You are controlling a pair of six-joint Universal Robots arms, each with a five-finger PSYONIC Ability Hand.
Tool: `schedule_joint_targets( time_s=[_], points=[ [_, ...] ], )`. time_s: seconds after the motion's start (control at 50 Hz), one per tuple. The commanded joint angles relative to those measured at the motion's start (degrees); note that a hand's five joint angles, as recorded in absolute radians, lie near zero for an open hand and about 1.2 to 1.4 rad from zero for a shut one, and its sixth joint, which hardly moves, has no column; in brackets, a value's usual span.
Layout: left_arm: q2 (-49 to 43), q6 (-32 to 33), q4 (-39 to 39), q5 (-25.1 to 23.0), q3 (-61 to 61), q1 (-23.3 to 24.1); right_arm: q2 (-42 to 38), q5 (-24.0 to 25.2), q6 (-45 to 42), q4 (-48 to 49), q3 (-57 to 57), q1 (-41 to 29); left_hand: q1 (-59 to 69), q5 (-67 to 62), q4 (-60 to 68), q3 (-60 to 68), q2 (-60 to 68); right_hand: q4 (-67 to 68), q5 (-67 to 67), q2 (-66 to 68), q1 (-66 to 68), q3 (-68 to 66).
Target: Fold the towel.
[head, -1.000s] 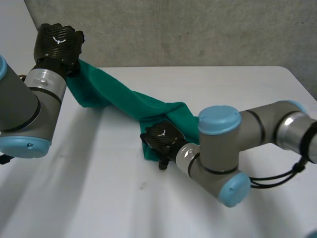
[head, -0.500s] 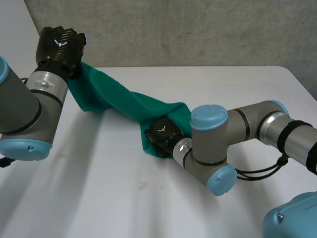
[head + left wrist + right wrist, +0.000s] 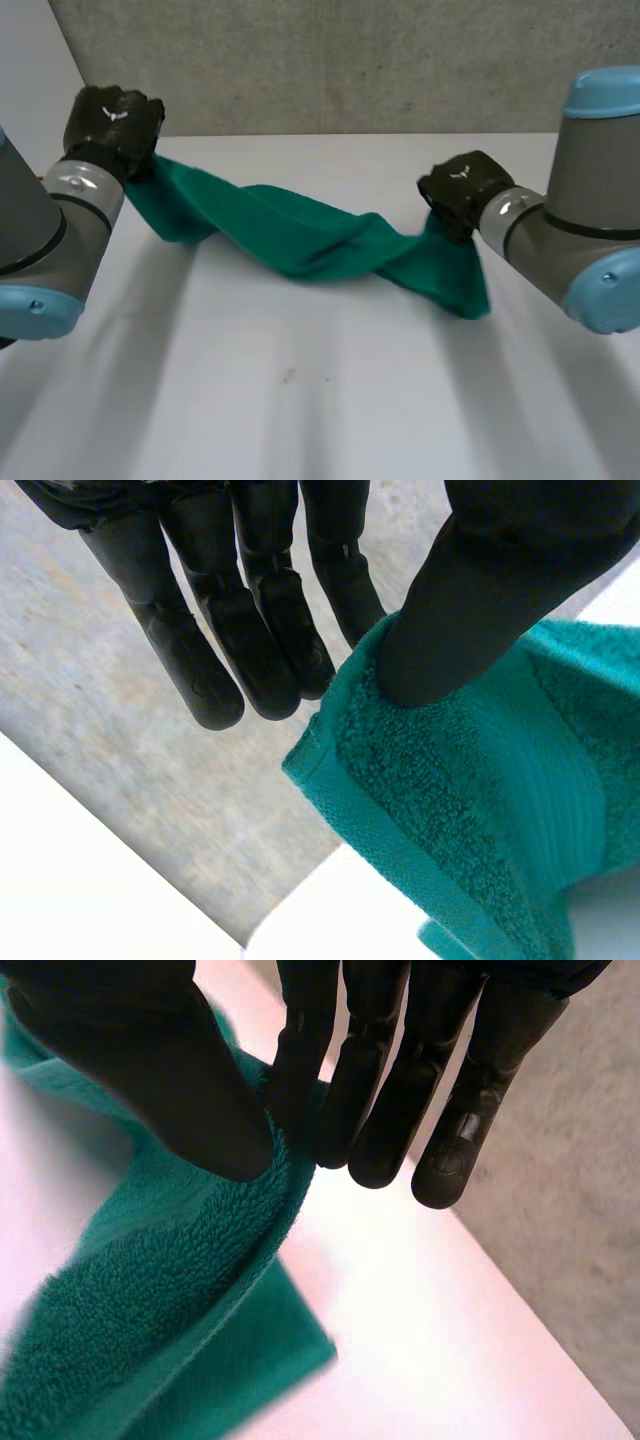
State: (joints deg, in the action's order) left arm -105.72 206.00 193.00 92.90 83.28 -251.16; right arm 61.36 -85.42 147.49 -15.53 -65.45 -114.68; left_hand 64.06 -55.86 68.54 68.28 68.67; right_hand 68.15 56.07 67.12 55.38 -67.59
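Fingers of the left hand lie straight along one face of the green towel, with the thumb pressing the other face. That corner is pinched and held up over the far left edge of the tabletop. The right hand grips the same way: its wrist view shows fingers and thumb nipping the towel's edge close to a corner.

A second ago the right hand sat low at mid-table on the bunched end. It has since risen and swung out to the right, drawing the cloth with it. The towel now spans hand to hand as a twisted band, sagging to the tabletop in the middle, with a loose flap hanging under the right hand. It looks stretched out but not yet flat, and the twist probably has to come out before any fold.

Room is tight at the left, where the hand is at the table's rim with the grey wall close behind. The near half of the tabletop lies bare, which seems the best space for laying the towel down.
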Motion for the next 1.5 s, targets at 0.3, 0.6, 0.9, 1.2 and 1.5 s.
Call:
schedule_joint_targets(
  time_s=[0.3,0.6,0.9,1.2,1.5],
  points=[
    [-2.3,-0.69,-2.19,-0.09,5.05,1.99,0.95,-0.72,-3.08,10.68,-15.13,-3.97,15.94,-14.14,11.46,11.72,11.33,-37.72,-35.64,-36.68,-24.94,37.16],
    [-2.65,-0.95,-2.1,-0.09,5.58,1.73,-1.04,-0.1,-23.82,19.22,-18.41,-3.0,15.94,-14.14,11.46,11.72,11.33,-40.75,-38.67,-39.71,-27.97,40.18],
    [-2.56,-0.95,-2.37,-0.09,7.34,1.2,-11.0,-0.1,-23.3,15.97,-4.6,1.56,15.94,-14.14,11.46,11.72,11.33,11.85,13.93,12.88,24.62,-12.41],
    [4.82,-0.08,-10.0,-0.44,14.1,-3.98,10.45,-0.1,-14.24,-10.28,-7.4,11.76,15.94,-14.14,11.46,11.72,11.33,11.85,13.93,12.88,24.62,-12.41],
    [1.25,8.01,-21.19,-9.32,21.06,-8.38,11.69,3.59,-26.9,-19.37,-19.72,15.54,15.94,-14.14,11.46,11.72,11.33,11.85,13.93,12.88,24.62,-12.41]
  ],
)
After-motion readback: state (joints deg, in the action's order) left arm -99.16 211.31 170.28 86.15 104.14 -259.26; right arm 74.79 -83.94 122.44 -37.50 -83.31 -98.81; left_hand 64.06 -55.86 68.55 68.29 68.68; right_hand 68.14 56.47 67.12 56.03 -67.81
